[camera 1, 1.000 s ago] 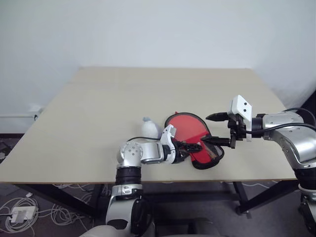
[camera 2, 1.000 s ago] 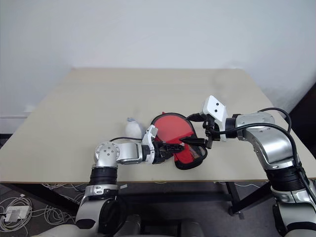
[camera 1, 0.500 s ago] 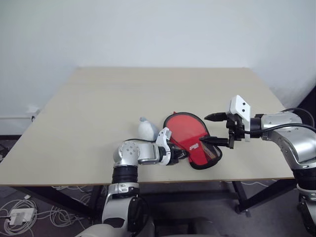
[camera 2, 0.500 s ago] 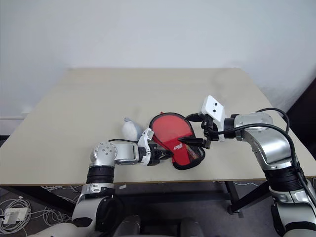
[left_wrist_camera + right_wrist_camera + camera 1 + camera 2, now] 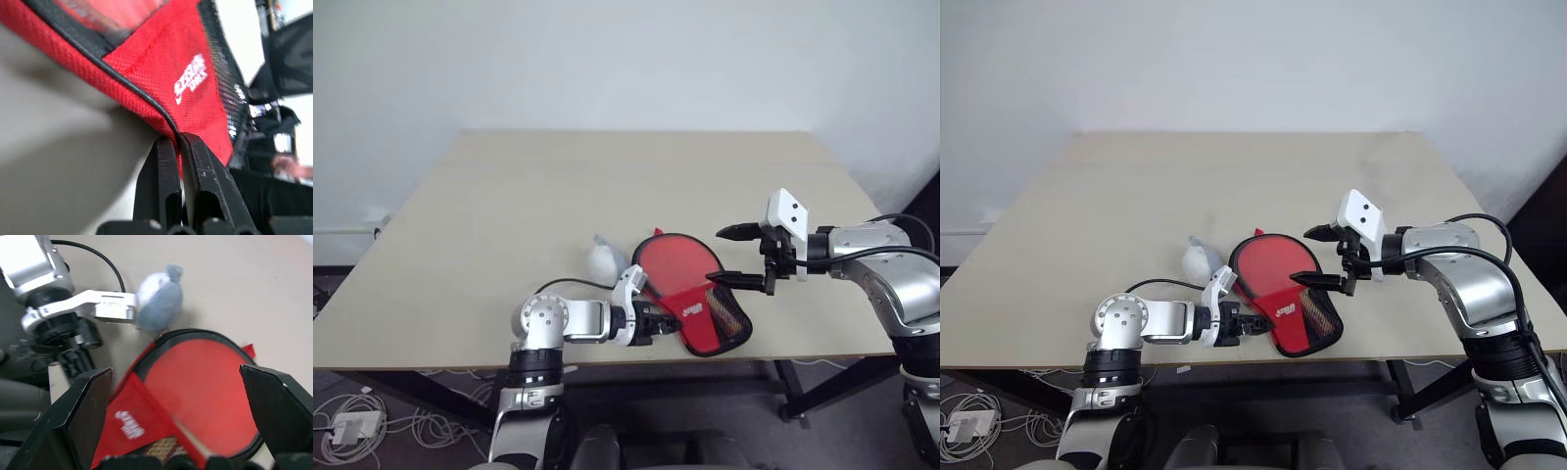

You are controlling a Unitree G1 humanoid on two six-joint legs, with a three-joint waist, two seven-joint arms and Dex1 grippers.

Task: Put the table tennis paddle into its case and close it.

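**A:** The left gripper (image 5: pixel 180 142) had its fingers pinched tight on the black-piped edge of the case (image 5: pixel 705 318), right at the narrow end near the table's front edge. Where was the bat?

**B:** The table tennis paddle (image 5: pixel 677 266) lay with its red face inside the round part of the pouch, black trim ringing it. The red flap with the white logo and the mesh panel hung over the lower end. I couldn't make out the handle.

**A:** And the right gripper (image 5: pixel 728 255)?

**B:** Jaws wide apart, holding nothing, hovering well above the mesh side of the case. One finger sat well above the flap, not touching it.

**A:** So by my reading the paddle was as good as in, and closing was the step in hand.

**B:** Agreed. The next move looked to call for the left pulling the case on toward and over the table's front edge while the right stayed where it was; the zip pull I couldn't pick out.

**A:** That pale blue-white lump (image 5: pixel 605 258) sat just beside the case, out of the way.
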